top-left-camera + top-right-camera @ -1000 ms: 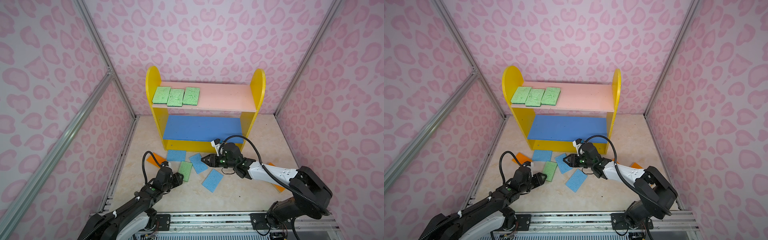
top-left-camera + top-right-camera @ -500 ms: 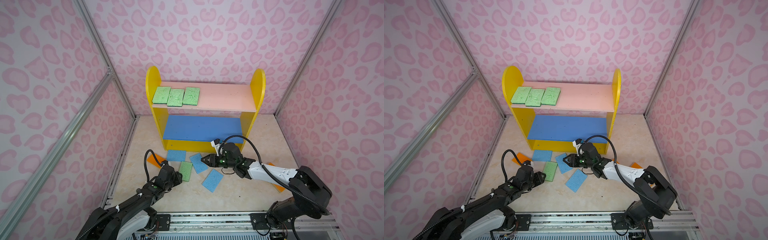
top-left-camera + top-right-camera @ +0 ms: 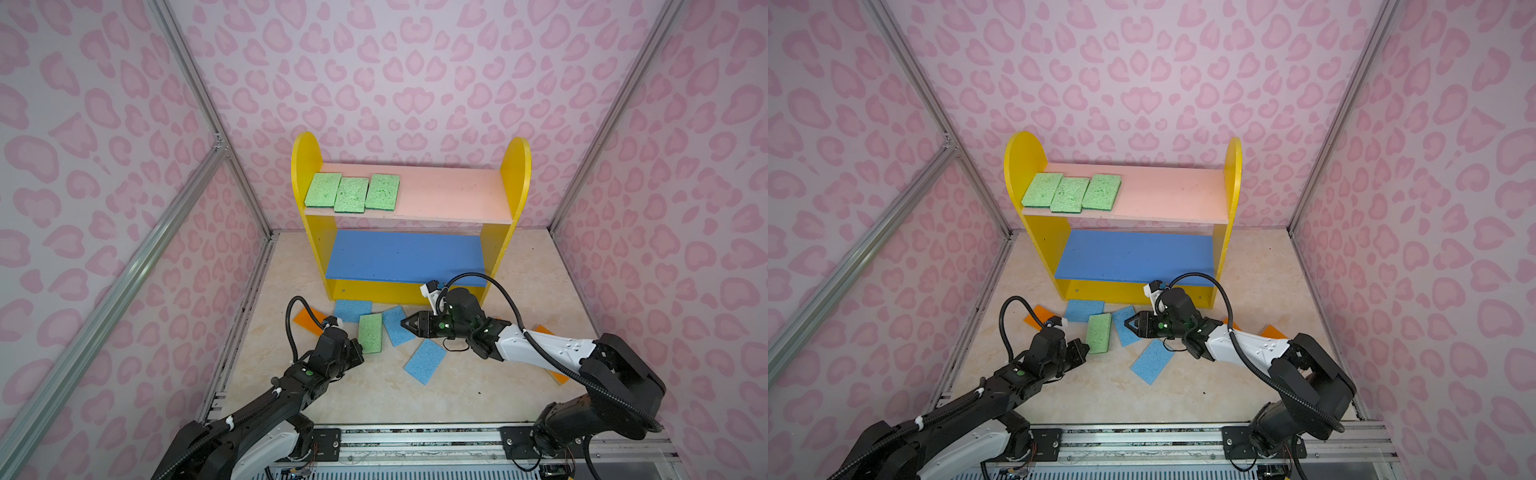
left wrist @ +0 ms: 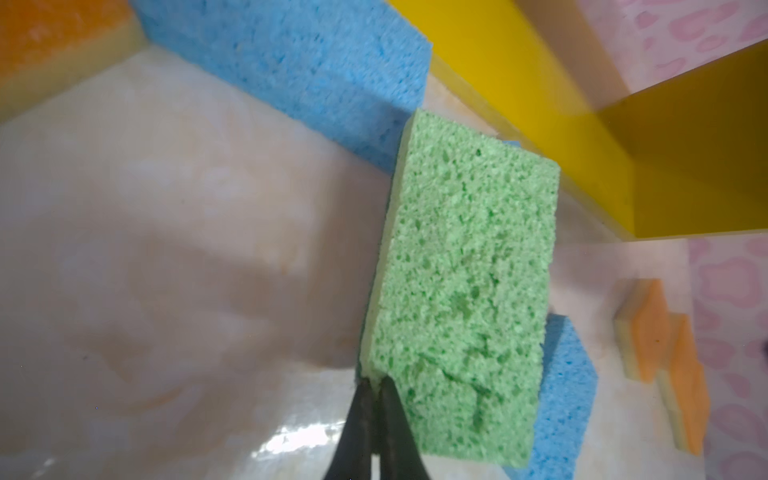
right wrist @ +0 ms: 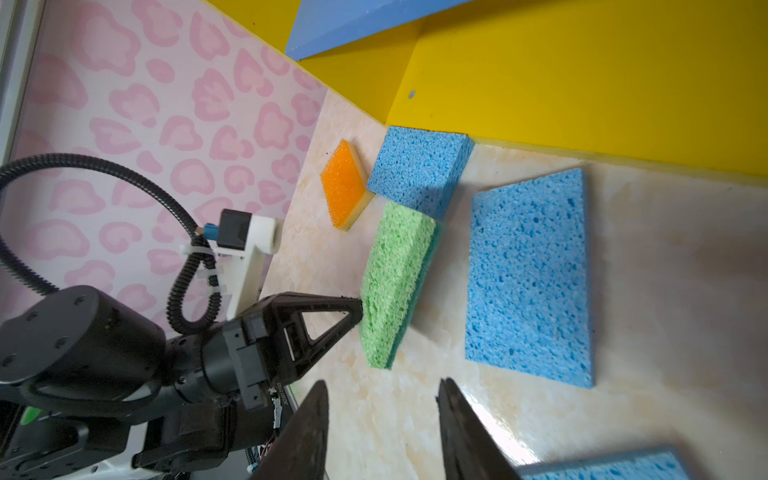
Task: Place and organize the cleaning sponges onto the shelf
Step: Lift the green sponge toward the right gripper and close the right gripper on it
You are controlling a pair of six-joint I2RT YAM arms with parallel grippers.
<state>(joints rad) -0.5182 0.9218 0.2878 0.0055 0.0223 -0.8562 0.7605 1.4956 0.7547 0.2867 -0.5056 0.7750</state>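
Green sponge [image 3: 370,333] on floor [image 3: 457,395] before the shelf [image 3: 515,174], long axis toward it, one long edge lifted. Left gripper [image 4: 375,384], spread half a second ago, now pinches its near corner. Right gripper [image 5: 382,382] jaws apart, empty, near blue sponge [image 5: 530,274].

porous matt green sponge [image 4: 461,291] on glossy marbled floor [image 4: 166,249].
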